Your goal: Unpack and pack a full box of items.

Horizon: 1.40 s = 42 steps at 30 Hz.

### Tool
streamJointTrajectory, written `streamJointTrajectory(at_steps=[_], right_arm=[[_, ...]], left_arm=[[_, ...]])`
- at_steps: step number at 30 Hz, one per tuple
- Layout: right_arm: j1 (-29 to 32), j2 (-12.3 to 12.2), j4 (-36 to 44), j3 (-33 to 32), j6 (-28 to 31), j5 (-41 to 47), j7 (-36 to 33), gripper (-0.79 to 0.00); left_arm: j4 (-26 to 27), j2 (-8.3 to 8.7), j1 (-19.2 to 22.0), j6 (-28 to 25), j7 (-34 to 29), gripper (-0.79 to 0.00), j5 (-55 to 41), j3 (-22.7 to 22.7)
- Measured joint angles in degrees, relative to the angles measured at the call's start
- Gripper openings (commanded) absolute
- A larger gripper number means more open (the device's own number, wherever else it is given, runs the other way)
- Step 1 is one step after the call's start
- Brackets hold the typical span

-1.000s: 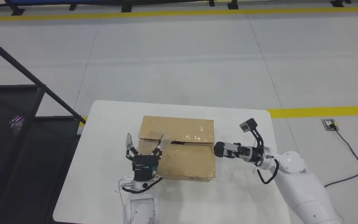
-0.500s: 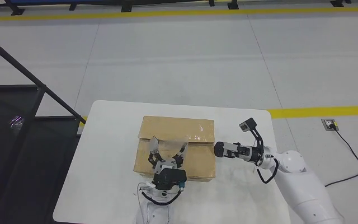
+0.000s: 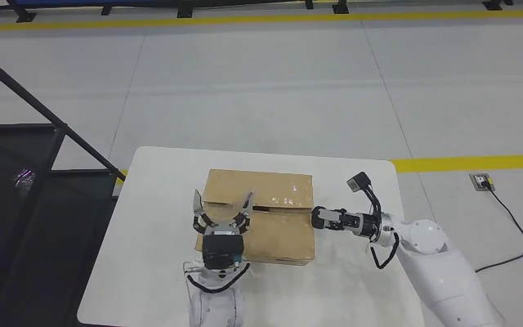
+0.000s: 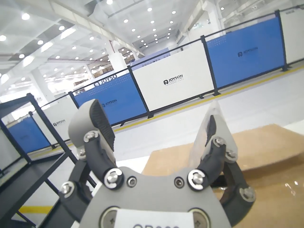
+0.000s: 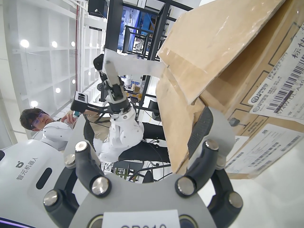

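Top view: spread left pincer (image 3: 222,204) hangs over the box (image 3: 270,184), seam running 9-to-3 o'clock; spread right pincer (image 3: 315,217) sits at its 3 o'clock edge.

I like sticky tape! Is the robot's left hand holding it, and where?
Not pinched: the left gripper is open; the clear tape strip clings by its end to one finger, other end on the cardboard box.

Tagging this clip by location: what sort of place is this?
Probably an industrial hall or warehouse-style robot test area: a yellow floor line, blue-and-white barrier panels, and a high ceiling with rows of lights.
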<state>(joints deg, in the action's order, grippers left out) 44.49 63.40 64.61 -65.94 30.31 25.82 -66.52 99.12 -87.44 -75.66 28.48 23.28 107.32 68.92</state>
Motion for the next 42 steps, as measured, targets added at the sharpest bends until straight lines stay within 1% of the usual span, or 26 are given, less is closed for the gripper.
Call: streamJointTrajectory(at_steps=[6, 8, 11, 15, 17, 19, 22, 23, 26, 27, 29, 32, 36, 39, 42], right_arm=[[-1.1, 0.32, 0.14, 1.23, -0.64, -1.04, 0.32, 0.0], [-1.38, 0.44, -0.33, 1.42, -1.5, -1.69, 2.56, 0.0], [-1.39, 0.45, -0.43, 1.4, -1.66, -1.74, 2.8, 0.0], [-1.3, 0.45, -0.27, 1.42, -1.65, -1.82, 2.64, 0.0], [-0.77, 0.48, 2.11, 1.93, -0.92, -4.53, 4.59, 0.0], [0.07, 0.44, 5.26, 1.95, 0.9, -9.68, 8.85, 0.0], [3.55, 0.23, 12.86, 1.07, 3.3, -21.13, 19.7, 0.0], [5.88, 0.1, 16.6, 0.27, 3.08, -26.4, 25.04, 0.0], [13.02, -0.18, 25.28, -1.96, 1.08, -37.1, 37.98, 0.0], [13.97, -0.19, 26.28, -2.07, 0.93, -38.55, 40.46, 0.0], [13.1, -0.19, 25.41, -2.01, 0.96, -38.03, 42.0, 0.0], [12.56, -0.18, 24.91, -1.96, 1.01, -36.79, 38.19, 0.0], [12.65, -0.16, 25.23, -1.58, 1.7, -37.19, 37.65, 0.0], [11.42, 0.08, 25.51, -0.22, 2.82, -41.13, 37.76, 0.0], [10.64, 0.54, 28.53, 1.71, 0.65, -48.49, 40.81, 0.0]], left_arm=[[14.66, 0.49, -4.01, -8.94, -3.19, 0.0, -17.3, 6.63], [18.66, 0.67, -5.22, -11.69, -5.0, 0.0, -21.43, 8.63], [23.1, 0.93, -7.04, -15.93, -7.11, 0.0, -26.91, 10.95], [26.94, 1.21, -9.98, -20.52, -8.27, 0.0, -33.63, 13.65], [28.37, 1.3, -11.14, -22.3, -9.29, 0.0, -37.67, 14.98], [29.22, 1.36, -11.86, -23.49, -10.33, 0.0, -41.01, 15.91], [30.02, 1.44, -12.42, -24.87, -12.14, 0.0, -45.69, 17.21], [30.14, 1.49, -12.55, -25.49, -12.83, 0.0, -47.21, 17.71], [30.38, 1.63, -12.9, -26.49, -14.59, 0.0, -50.38, 19.08], [30.47, 1.67, -13.04, -26.8, -15.15, 0.0, -51.34, 19.44], [30.77, 1.77, -13.29, -27.49, -16.42, 0.0, -53.45, 20.36], [30.89, 1.96, -13.44, -28.35, -17.46, 0.0, -54.04, 21.47], [30.34, 2.29, -13.73, -30.52, -18.06, 0.0, -51.67, 21.64], [29.53, 2.47, -13.78, -31.95, -18.25, 0.0, -50.39, 21.23], [29.27, 2.51, -13.42, -32.03, -18.92, 0.0, -51.46, 20.26]])
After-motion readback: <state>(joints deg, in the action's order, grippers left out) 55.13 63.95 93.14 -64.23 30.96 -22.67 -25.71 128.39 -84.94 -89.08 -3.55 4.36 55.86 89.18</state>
